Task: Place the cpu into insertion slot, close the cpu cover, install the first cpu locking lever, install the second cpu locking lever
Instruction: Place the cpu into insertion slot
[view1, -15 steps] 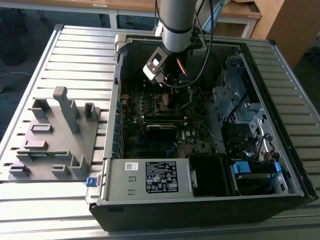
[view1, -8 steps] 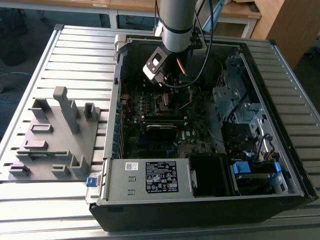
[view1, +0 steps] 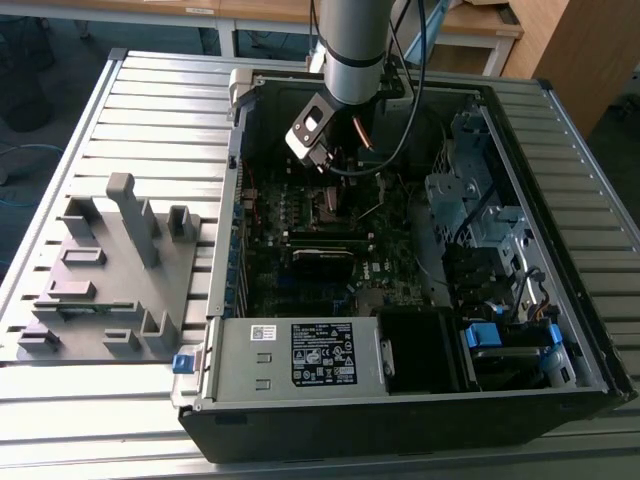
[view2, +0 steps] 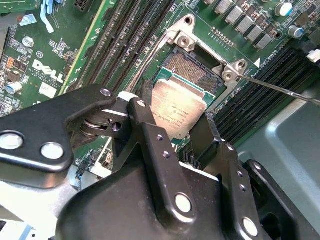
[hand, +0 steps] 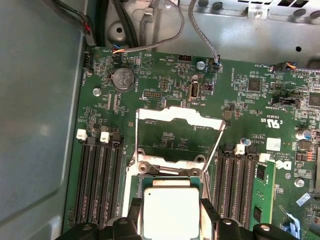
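My gripper (view2: 175, 119) is shut on the cpu (view2: 179, 106), a silvery square plate pinched by its edges between two black fingers (hand: 207, 216). In both wrist views the cpu (hand: 170, 207) hangs partly over the insertion slot (view2: 192, 75), whose dark pin grid shows beyond its far edge. I cannot tell whether it touches the slot. The cpu cover (hand: 180, 115) stands swung open past the slot, its window showing green board. A thin locking lever (view2: 280, 89) sticks out free beside the slot. In the exterior view the arm reaches down into the case over the slot (view1: 327, 205).
Black memory slots (hand: 100, 180) flank the socket on both sides. The open computer case has a power supply (view1: 300, 355) at the front and a drive cage (view1: 470, 200) on the exterior view's right. A grey fixture tray (view1: 110, 270) lies on the slatted table at the left.
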